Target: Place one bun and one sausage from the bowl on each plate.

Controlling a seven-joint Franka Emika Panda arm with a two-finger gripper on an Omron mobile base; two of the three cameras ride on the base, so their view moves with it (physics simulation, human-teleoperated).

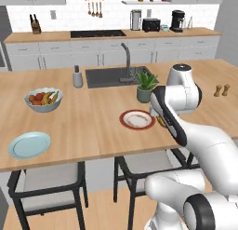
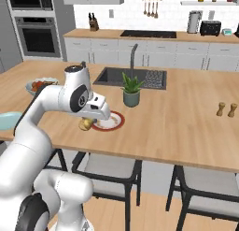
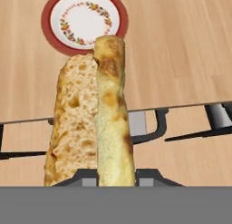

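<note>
Pinching a bun, your gripper hangs near the red-rimmed plate; a potted plant stands just behind.

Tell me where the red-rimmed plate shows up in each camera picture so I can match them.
Left base view: red-rimmed plate sits centre, just left of the arm.
Right base view: it lies left of centre, partly behind the hand.
Hand view: at the top, beyond the bun the hand holds.
Shared landmark: the potted plant stands just behind the plate in both base views.

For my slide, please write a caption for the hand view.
Gripper shut on a bun, above the counter edge, red-rimmed plate ahead.
</note>
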